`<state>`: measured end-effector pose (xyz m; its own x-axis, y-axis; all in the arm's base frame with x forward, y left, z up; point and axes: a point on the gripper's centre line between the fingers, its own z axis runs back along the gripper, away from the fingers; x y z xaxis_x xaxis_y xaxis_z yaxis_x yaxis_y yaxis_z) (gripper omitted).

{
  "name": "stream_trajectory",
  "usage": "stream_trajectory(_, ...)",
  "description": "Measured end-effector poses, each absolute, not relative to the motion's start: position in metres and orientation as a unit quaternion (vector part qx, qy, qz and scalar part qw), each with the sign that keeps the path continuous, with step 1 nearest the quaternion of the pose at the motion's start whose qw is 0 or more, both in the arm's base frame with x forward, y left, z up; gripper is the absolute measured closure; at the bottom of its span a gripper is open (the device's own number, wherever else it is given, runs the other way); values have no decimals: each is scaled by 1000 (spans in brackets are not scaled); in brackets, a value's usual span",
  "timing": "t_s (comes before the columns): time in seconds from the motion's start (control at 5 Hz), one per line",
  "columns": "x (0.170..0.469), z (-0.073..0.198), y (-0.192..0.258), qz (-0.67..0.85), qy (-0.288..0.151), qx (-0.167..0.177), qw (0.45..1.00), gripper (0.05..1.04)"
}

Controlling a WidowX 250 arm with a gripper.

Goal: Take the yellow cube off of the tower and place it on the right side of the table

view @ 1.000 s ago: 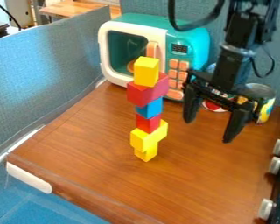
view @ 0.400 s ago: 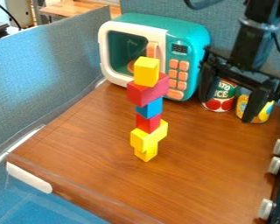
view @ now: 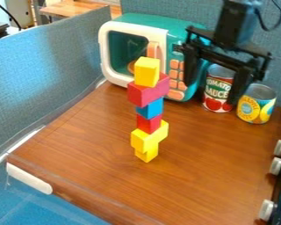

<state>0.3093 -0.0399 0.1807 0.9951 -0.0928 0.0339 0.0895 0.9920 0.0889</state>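
Observation:
My gripper [view: 212, 93] hangs at the upper right, in front of the microwave's right side and the cans, with its two fingers spread wide and nothing between them. It is to the right of the tower and apart from it. The yellow cube [view: 146, 72] sits on top of the tower, on a wide red block [view: 147, 91]. Under that come a blue block [view: 150, 109], a small red block [view: 149, 124] and yellow blocks [view: 146, 141] at the base. The tower stands upright near the middle of the brown table [view: 207, 176].
A teal toy microwave [view: 192, 30] stands behind the tower. Two cans, one of tomato sauce [view: 216, 90] and one yellow [view: 257, 104], stand at the back right. Stove knobs [view: 276, 166] line the right edge; a blue-grey partition [view: 43, 74] borders the left.
The gripper first moved up and to the right, then back left and a little higher, uncovering more of the cans. The tower has not moved.

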Motion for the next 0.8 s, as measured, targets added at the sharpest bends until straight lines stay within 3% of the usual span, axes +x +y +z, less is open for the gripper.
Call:
stream_trajectory(0.4,301,209,3,5,-15,12,1000,82)
stream_trajectory(0.6,297,218,23,29,-6,14,999,82)
stream_trajectory(0.8,294,213,43,64,15,12,998,82)
